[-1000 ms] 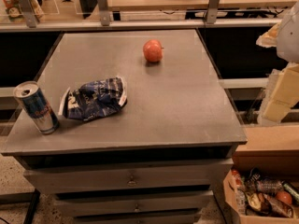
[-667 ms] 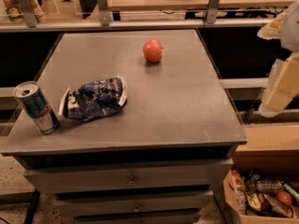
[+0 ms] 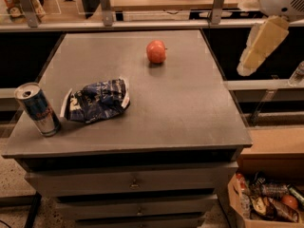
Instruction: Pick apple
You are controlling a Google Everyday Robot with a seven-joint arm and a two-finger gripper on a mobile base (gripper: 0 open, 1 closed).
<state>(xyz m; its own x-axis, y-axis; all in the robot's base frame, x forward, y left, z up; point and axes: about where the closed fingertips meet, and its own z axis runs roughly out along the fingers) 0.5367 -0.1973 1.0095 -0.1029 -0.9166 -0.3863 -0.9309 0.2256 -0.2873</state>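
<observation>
Counter: grey counter [image 3: 180,113] with drawers below it and shelving behind.
Apple: red-orange apple [image 3: 156,52] resting at the far side, right of centre.
Can: can [image 3: 38,109] upright at the near left edge.
Bag: crumpled blue bag [image 3: 97,100] just right of the can.
Gripper: gripper [image 3: 251,61] raised past the counter's right edge, well apart from the apple; it is open.

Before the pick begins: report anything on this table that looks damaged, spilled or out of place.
Only the blue snack bag stands out: it lies crumpled beside the upright can. The apple sits intact toward the far edge. The pincer hangs to the right, beyond the table.
</observation>
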